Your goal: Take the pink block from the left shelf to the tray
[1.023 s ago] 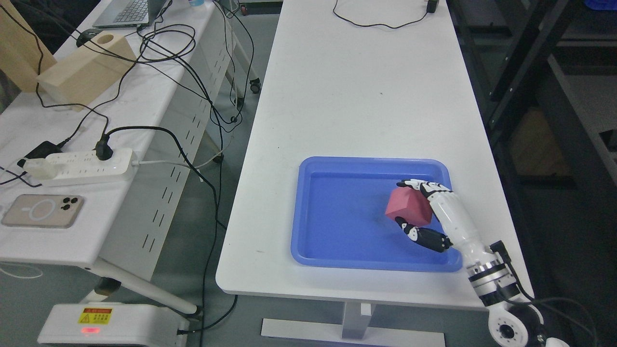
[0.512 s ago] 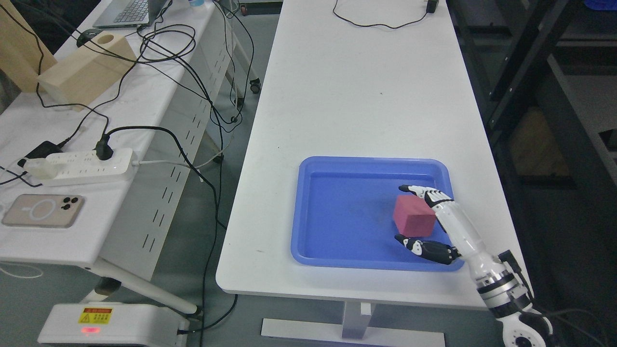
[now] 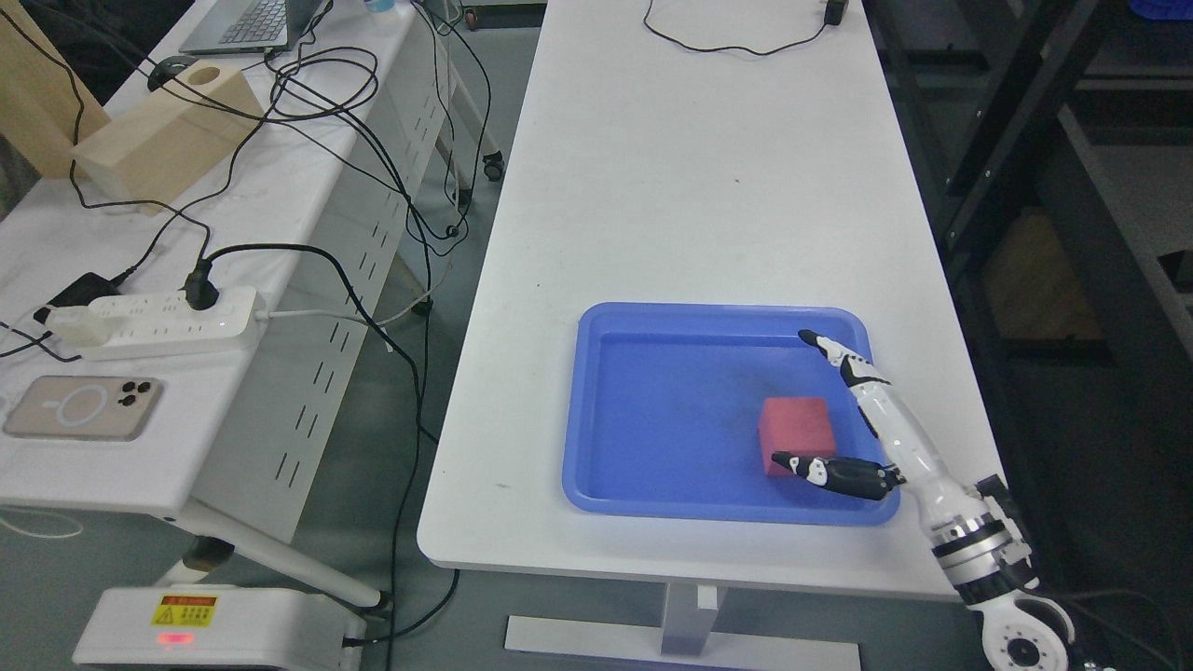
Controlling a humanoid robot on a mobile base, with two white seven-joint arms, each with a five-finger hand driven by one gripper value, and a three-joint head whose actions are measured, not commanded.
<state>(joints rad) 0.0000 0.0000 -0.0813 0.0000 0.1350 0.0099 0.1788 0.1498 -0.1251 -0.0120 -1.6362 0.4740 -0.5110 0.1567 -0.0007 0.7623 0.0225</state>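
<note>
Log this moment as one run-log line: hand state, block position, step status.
right hand: open, fingers spread, holding nothing | pink block: flat in blue tray, right side | left hand: out of view | step: placed

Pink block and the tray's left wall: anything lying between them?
Nothing. In the head view only bare blue tray floor runs from the pink block to the tray left wall.

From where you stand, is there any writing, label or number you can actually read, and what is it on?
Yellow warning sticker on the white box on the floor, lower left: printed text, too small and blurred to read.
Laptop keys on the side table: too small to read.
Phone, power strip, blue tray and pink block: no writing visible.
</note>
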